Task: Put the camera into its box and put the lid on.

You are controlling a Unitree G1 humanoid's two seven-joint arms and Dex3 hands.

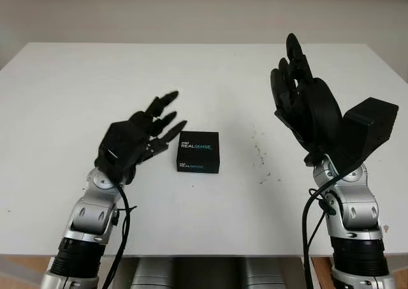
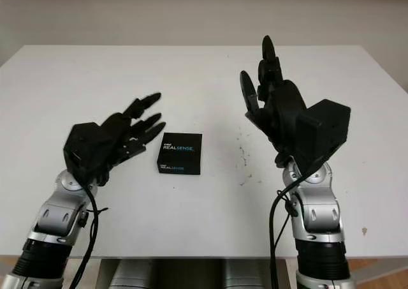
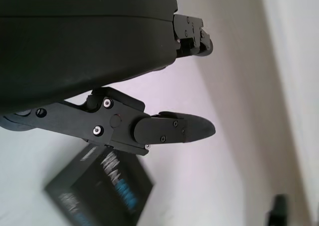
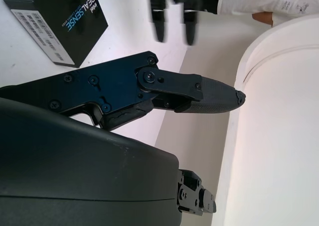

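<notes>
White table (image 1: 76, 85) with a scatter of small dark specks (image 1: 260, 156) right of centre.

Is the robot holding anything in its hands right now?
No. The left hand is open just left of the closed black box, not touching it. The right hand is open, raised to its right.

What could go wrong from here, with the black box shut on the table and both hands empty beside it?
1. The lid looks already on the black RealSense box and I see no camera on the white table; treating the job as done is risky if the box is empty.
2. The open left hand sits close beside the box; a careless reach may push it.
3. The open right hand is raised well off, so steadying the box would be slow.
</notes>
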